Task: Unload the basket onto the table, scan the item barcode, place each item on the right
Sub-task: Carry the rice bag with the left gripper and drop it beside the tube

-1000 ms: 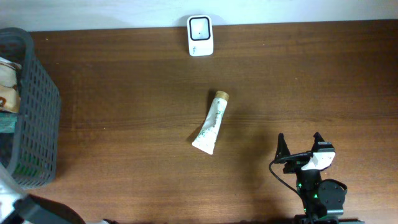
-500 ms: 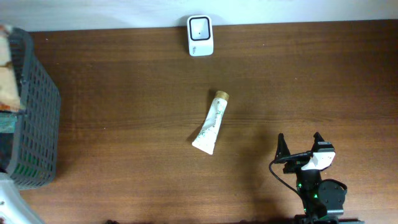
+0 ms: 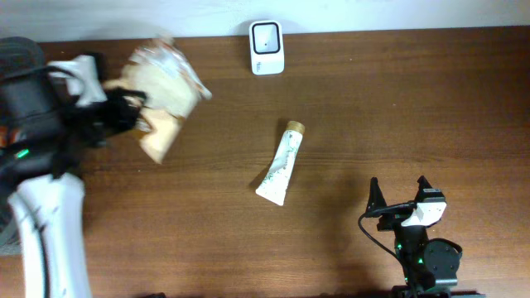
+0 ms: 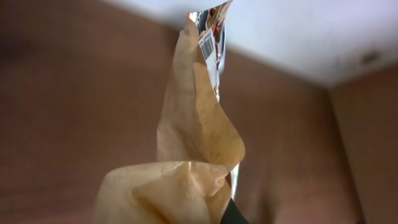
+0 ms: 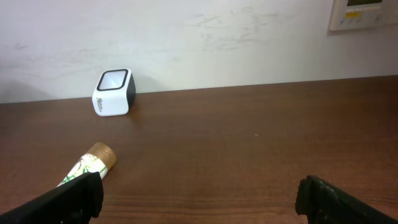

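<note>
- Clamped in the left gripper [image 3: 132, 112], at the far left over the table [image 3: 414, 99]: a crumpled tan bag [image 3: 170, 93], with the jaws pressed together on its creased end.
- Blurred in the overhead view, with the bag's loose end reaching right from the gripper, toward the far middle of the table.
- Filling the left wrist view: the same bag [image 4: 193, 155], folded and wrinkled, rising from the bottom edge to the top.
- Printed near the bag's top edge there: a small white barcode [image 4: 207, 46], turned edge-on and only partly readable.
- Standing at the far edge, about mid-table: a white scanner [image 3: 267, 48] with a dark window, to the right of the bag and apart from it.
- Lying mid-table, nearer than the scanner: a white tube [image 3: 280, 165] with a tan cap [image 3: 295, 127], cap toward the far side, flat end toward the near left.
- Well apart from the bag, the scanner and both grippers.
- Sitting at the near right: the right gripper [image 3: 399, 192], jaws wide apart, with nothing between them.
- Seen from the right wrist: dark fingers [image 5: 68, 198] low at either side, the tube's cap [image 5: 99, 154] just past the left one, and the scanner [image 5: 114, 92] farther back against a pale wall [image 5: 217, 37].
</note>
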`<state>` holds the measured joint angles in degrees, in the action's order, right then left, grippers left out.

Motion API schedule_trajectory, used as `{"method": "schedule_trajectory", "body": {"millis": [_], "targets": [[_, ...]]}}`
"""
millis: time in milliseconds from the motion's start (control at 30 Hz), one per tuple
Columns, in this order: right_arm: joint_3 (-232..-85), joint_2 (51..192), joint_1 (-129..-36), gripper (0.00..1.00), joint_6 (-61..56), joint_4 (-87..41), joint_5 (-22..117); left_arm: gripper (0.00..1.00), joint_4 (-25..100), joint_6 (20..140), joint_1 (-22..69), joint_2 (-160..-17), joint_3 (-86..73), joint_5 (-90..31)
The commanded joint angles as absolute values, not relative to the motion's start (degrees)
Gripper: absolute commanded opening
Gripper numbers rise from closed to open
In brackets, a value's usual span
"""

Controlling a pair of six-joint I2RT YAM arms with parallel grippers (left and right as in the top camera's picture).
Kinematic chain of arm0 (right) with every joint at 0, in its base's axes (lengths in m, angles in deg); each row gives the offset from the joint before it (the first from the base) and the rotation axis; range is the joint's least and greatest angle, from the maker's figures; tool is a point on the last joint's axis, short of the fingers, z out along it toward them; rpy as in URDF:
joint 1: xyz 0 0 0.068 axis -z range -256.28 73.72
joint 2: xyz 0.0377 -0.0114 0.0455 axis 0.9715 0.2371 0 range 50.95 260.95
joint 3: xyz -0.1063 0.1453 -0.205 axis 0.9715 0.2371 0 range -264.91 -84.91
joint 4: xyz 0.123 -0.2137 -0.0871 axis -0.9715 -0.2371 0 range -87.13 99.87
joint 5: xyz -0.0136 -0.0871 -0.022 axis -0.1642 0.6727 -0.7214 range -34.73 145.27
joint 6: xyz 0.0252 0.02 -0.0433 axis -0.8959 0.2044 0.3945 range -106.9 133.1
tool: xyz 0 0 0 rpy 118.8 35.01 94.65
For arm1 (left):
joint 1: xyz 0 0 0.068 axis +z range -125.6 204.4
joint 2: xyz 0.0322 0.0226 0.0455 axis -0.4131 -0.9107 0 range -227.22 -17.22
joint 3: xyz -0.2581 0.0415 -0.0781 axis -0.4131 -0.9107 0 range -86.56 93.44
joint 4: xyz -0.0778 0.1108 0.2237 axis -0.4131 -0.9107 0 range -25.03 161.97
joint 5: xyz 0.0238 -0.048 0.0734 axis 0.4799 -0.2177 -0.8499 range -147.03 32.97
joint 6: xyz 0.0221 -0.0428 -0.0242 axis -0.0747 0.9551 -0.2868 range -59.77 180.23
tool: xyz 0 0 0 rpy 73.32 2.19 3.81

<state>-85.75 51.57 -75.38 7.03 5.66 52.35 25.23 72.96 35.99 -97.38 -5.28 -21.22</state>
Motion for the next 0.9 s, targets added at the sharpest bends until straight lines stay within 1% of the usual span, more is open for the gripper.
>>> {"method": "schedule_trajectory", "body": {"millis": [0,267,533,567,667,700,733,767,867], "targets": [[-85.2,51.1,-75.9,0.98,6.6,5.7,52.1,0.00,28.5,71.0,30.2,-103.3,-9.6,-19.2],[-85.2,51.1,-75.9,0.98,6.6,5.7,52.1,0.00,33.4,71.0,22.9,-116.2,-11.7,-19.3],[-85.2,51.1,-75.9,0.98,6.6,5.7,52.1,0.00,33.8,71.0,20.6,-122.0,-11.7,-19.9],[-85.2,51.1,-75.9,0.98,6.6,5.7,52.1,0.04,33.6,71.0,20.6,-122.0,-11.7,-19.9],[-85.2,51.1,-75.9,0.98,6.6,5.7,52.1,0.44,32.9,71.0,20.6,-122.1,-11.7,-19.9],[-85.2,51.2,-75.9,0.98,6.6,5.7,52.1,0.52,32.7,71.0,20.6,-122.1,-11.7,-20.1],[-85.2,51.1,-75.9,0.98,6.6,5.7,52.1,0.67,32.2,71.0,20.6,-122.1,-11.7,-21.1],[-85.2,51.1,-75.9,0.99,6.6,5.7,52.1,0.80,31.9,71.0,20.6,-122.1,-11.7,-22.1],[-85.2,51.1,-75.9,0.98,6.6,5.7,52.1,0.87,30.5,71.0,20.8,-122.0,-11.7,-24.9]]}}
